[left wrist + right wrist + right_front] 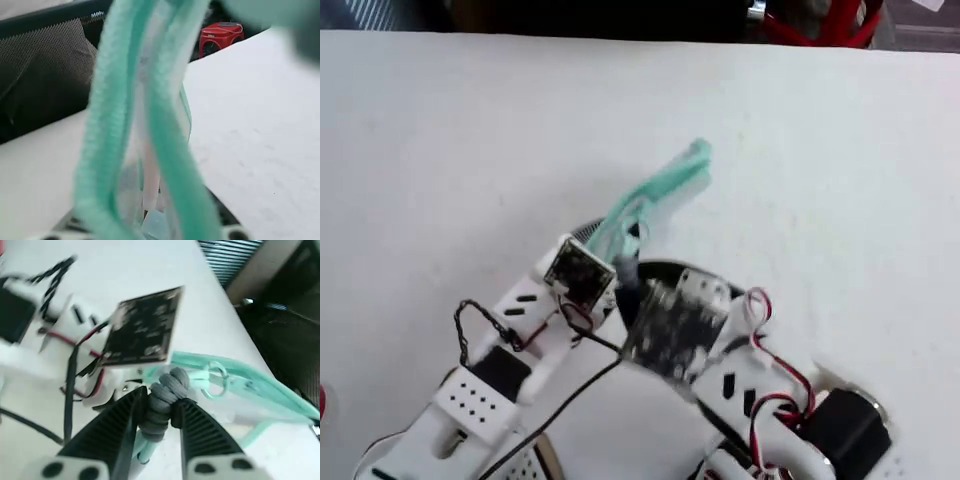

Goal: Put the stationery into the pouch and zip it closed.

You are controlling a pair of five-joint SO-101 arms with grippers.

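Pinching knotted grey cord (162, 402), ribbed black right fingers (205, 432) clamped, translucent mint-edged pouch (252, 390) alongside.

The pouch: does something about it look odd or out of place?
Yes. The pouch is held up at a tilt, not flat on the table, and its mouth gapes in the left wrist view. The right gripper is shut on its grey cord.

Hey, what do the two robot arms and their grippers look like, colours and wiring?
The left arm and right arm are white shells with slotted vents and black motor blocks. Each wrist carries a dark circuit board. Twisted black cable runs along the left, red-and-white wires along the right. The right gripper has black ribbed fingers.
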